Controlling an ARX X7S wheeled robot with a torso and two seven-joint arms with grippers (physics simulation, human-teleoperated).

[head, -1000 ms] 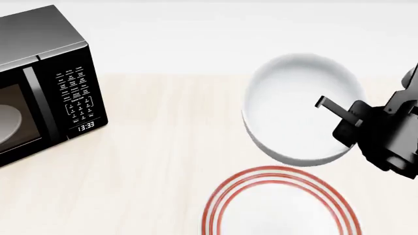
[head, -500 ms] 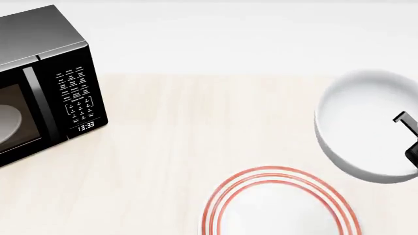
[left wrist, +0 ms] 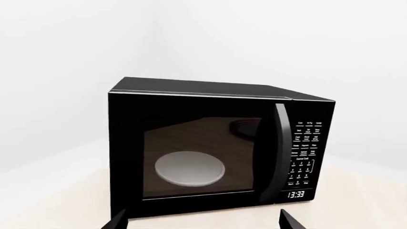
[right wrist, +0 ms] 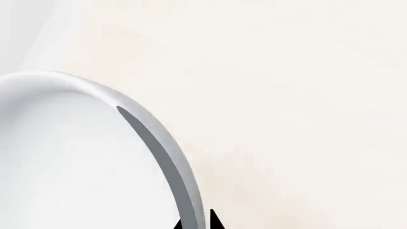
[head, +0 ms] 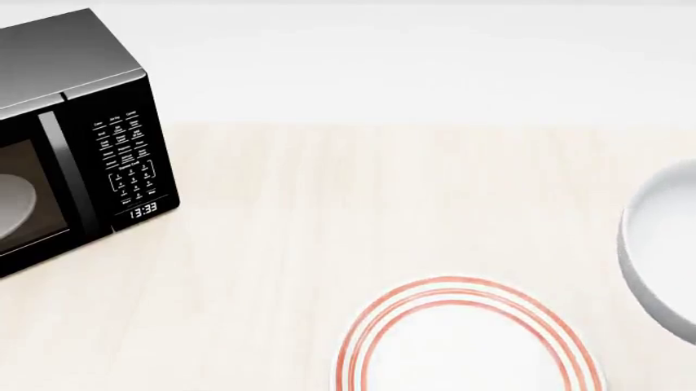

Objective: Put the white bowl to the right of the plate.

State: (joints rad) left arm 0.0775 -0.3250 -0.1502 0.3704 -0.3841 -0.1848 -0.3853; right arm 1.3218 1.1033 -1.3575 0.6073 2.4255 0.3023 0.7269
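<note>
Two dark fingertips of the left gripper (left wrist: 202, 223) poke up at the edge of the left wrist view, well apart with nothing between them, so that gripper stands open and idle. It faces the black microwave (left wrist: 219, 145), whose door shows a grey dish (left wrist: 189, 169) inside and whose clock reads 13:33.

From the head view, the plate (head: 468, 338) with its red rings lies at about six o'clock on the pale table (head: 326, 212), cut off by the lower edge. The white bowl (head: 661, 257) sits at roughly three o'clock, half out of view, already to the right of the plate and a little farther back. Neither arm shows in this view, and whether the bowl rests on the table or hangs above it cannot be told.

Close up in the right wrist view, the bowl's thick rim runs down to the right gripper (right wrist: 198, 222), whose dark tips straddle the wall at the frame's edge. I judge it is clamped on the rim.

The carrying step looks nearly done. The next move calls for lowering the bowl level beside the plate, clear of its rim, then releasing it.
</note>
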